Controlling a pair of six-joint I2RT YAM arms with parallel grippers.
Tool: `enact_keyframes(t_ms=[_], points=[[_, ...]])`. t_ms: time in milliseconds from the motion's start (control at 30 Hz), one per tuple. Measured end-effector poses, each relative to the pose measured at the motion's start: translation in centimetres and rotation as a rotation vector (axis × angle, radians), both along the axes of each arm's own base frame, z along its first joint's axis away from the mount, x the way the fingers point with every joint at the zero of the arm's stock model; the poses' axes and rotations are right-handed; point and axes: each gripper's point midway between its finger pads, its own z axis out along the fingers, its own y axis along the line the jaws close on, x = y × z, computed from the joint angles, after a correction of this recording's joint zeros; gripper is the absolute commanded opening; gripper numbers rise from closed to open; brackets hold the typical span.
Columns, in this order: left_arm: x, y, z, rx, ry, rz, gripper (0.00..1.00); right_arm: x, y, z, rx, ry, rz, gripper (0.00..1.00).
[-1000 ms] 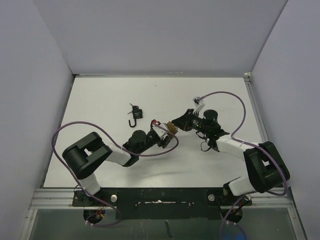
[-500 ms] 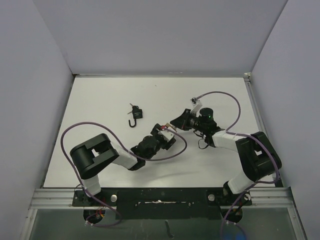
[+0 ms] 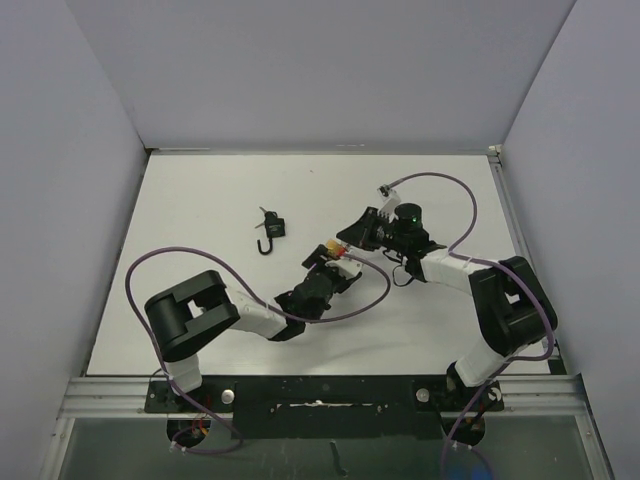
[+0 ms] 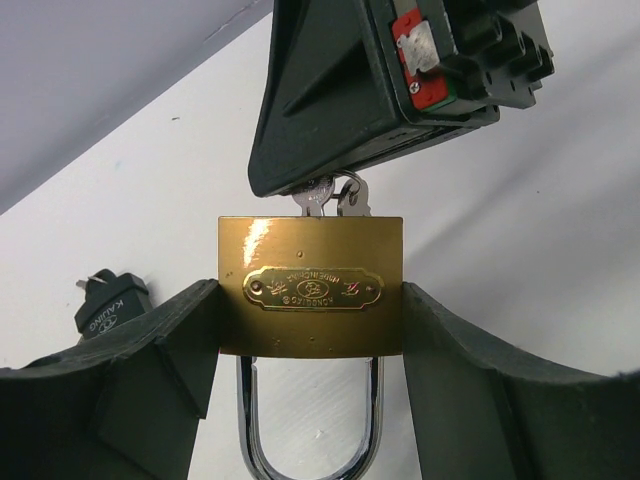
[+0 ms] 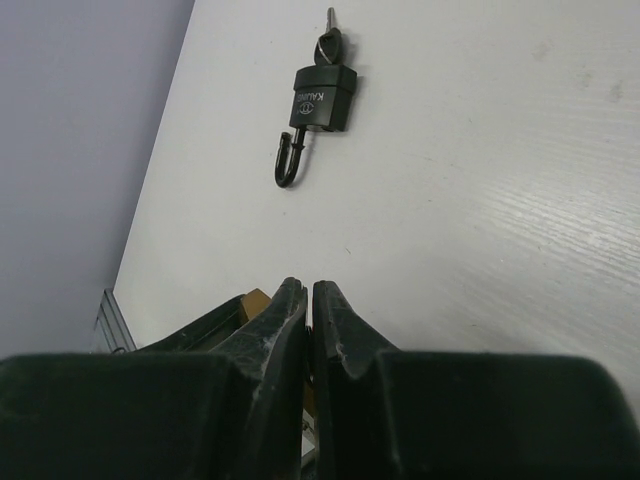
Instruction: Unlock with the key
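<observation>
The brass padlock [image 4: 310,285] sits clamped between the two fingers [image 4: 150,370] of the left end effector [image 4: 308,310]. One finger presses on each narrow side of the body, so that end effector is closed on the lock at a wide spread. In the left wrist view the lock's nameplate faces the camera. Its steel shackle [image 4: 246,410] points back toward the wrist and looks seated in the body. In the overhead view the lock is near the middle of the white worktop [image 3: 200,200]; it is held above the surface, not resting on it.

At the face of the brass padlock opposite the shackle, the right end effector [image 5: 308,295] comes in tip first. Its fingers are pressed together, with only a thin seam between them. A silver key [image 4: 322,196] stands at that face of the lock, and its head runs up under those closed tips, so they appear to pinch it. A second silver piece shows just beside it, touching the lock's edge.

Beyond the brass padlock, on the left arm's side and well apart, a small black padlock [image 5: 322,100] lies flat on the worktop. Its hook-shaped shackle is swung open, and its own key [image 5: 330,42] sticks out of the far end of its body.
</observation>
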Motion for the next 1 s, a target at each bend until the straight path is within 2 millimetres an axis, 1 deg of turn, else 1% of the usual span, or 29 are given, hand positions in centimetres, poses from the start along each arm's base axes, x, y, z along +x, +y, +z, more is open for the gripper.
enact_keyframes(t_ms=[333,367,467,567,633,733,767,900,1000], points=[[0.0,-0.1,0.8,0.014,-0.008,0.074,0.0,0.3,0.1,0.4,0.006,0.013,-0.008,0.0],[0.0,0.0,0.8,0.017,-0.004,0.079,0.0,0.3,0.1,0.4,0.006,0.013,-0.009,0.02],[0.0,-0.1,0.6,0.006,0.017,0.091,0.0,0.3,0.1,0.4,0.006,0.018,-0.014,0.2],[0.2,-0.5,0.6,-0.032,0.052,0.099,0.0,0.1,0.0,0.1,0.007,0.039,-0.011,0.43],[0.2,-0.8,0.9,-0.068,0.075,0.105,0.0,0.3,-0.5,0.0,0.011,0.054,-0.024,0.58],[0.6,-1.1,2.2,-0.128,0.098,0.115,0.0,0.9,-1.8,-0.1,0.025,0.074,-0.054,0.73],[0.6,-1.3,2.5,-0.141,0.106,0.112,0.0,1.0,-2.3,0.0,0.032,0.077,-0.063,0.75],[0.8,-2.1,3.2,-0.192,0.155,0.111,0.0,1.1,-4.4,0.8,0.051,0.073,-0.1,0.79],[1.4,-1.7,3.1,-0.199,0.201,0.143,0.0,1.4,-6.4,1.6,0.05,0.064,-0.143,0.83]])
